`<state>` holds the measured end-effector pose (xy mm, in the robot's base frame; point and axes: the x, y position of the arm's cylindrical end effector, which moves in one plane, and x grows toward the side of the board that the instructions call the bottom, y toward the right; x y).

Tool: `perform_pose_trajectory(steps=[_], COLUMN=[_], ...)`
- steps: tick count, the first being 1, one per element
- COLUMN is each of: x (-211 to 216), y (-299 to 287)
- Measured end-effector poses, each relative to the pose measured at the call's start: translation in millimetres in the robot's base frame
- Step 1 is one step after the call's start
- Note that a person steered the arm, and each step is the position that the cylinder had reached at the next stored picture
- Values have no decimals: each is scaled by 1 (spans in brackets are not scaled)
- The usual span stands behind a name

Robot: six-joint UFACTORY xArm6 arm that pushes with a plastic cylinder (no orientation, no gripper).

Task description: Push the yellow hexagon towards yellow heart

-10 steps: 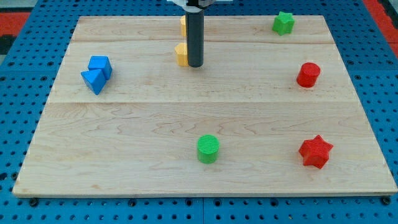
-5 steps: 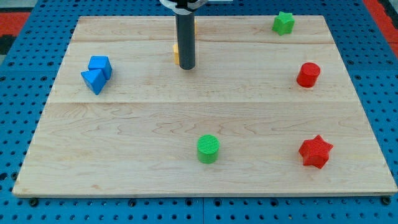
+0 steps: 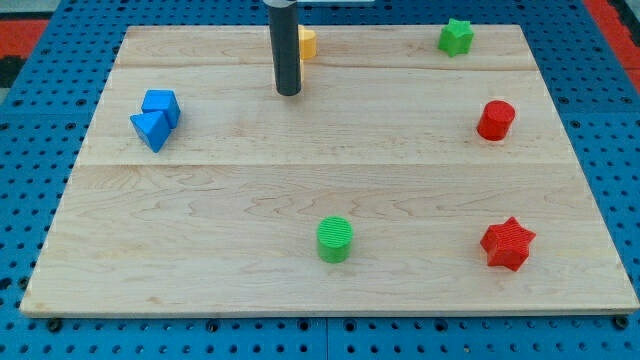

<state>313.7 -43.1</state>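
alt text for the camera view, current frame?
My tip rests on a wooden board just below-left of one visible yellow block. Around it: two blue blocks, green star, red cylinder, red star, green cylinder.

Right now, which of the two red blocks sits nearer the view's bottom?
The red star-shaped block, near the board's bottom-right corner; the red cylinder block lies higher up, along the right edge.

My tip (image 3: 288, 93) down, rod upright.

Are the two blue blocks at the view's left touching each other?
Touching. The camera view shows the blue cube and the blue triangle pressed together with no board visible between them.
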Motion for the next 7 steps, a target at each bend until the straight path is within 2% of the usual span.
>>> perform_pose_trajectory(steps=[2,4,5,7], x=[-29,-29,8,146], y=[0,0,-3,-27])
